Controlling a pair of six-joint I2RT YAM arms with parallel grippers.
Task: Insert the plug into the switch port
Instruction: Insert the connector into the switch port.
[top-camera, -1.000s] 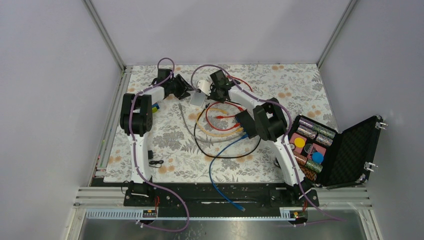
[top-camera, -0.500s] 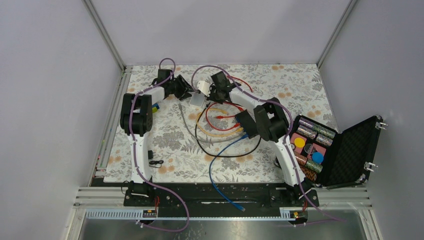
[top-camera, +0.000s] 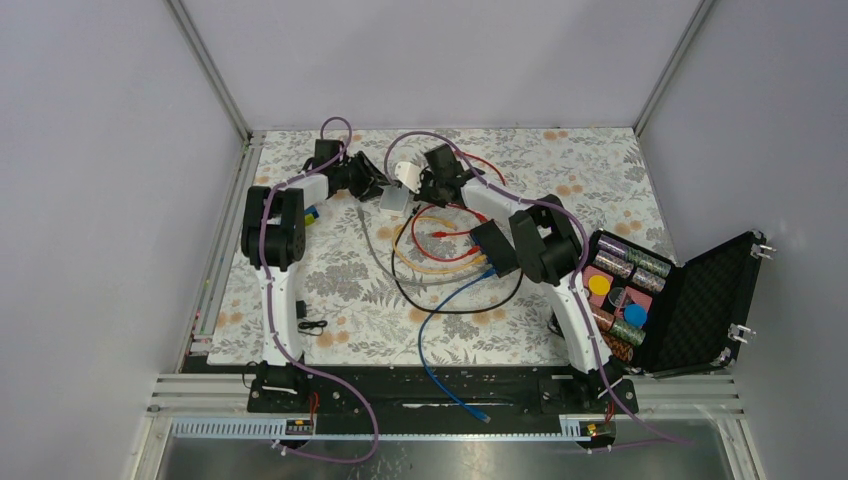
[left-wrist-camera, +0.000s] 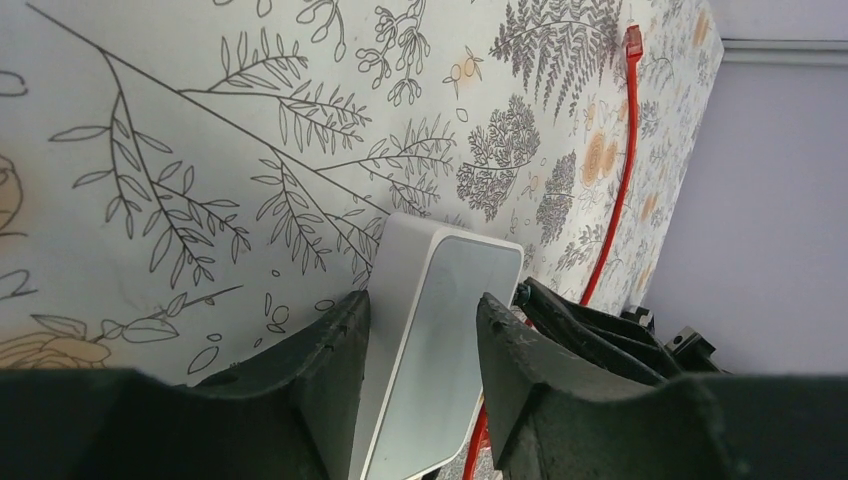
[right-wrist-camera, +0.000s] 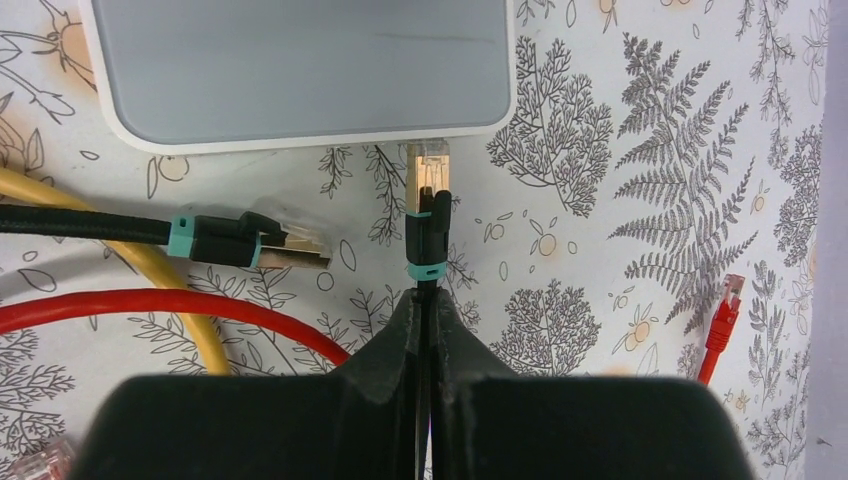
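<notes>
A small white rounded box (left-wrist-camera: 440, 330) (right-wrist-camera: 300, 70) (top-camera: 394, 199) lies at the back of the table. My left gripper (left-wrist-camera: 422, 305) (top-camera: 376, 188) is shut on it, one finger against each side. My right gripper (right-wrist-camera: 428, 295) (top-camera: 428, 188) is shut on a black cable just behind the plug (right-wrist-camera: 430, 210), a metal connector with teal rings. The plug's tip points at the white box's near edge, a small gap away. The flat black box (top-camera: 492, 248) holding the switch port lies by my right arm's elbow; its sockets are on the left side, with cables plugged in.
A second teal-ringed plug (right-wrist-camera: 255, 243) lies left of the held one, over yellow (right-wrist-camera: 170, 300) and red (right-wrist-camera: 150, 305) cables. A red plug (right-wrist-camera: 728, 300) lies to the right. A blue cable (top-camera: 440, 350) trails forward. An open black case (top-camera: 690, 300) stands at the right.
My right arm's elbow has swung slightly right and its wrist has turned a little. The left gripper and the white box have stayed almost in place.
</notes>
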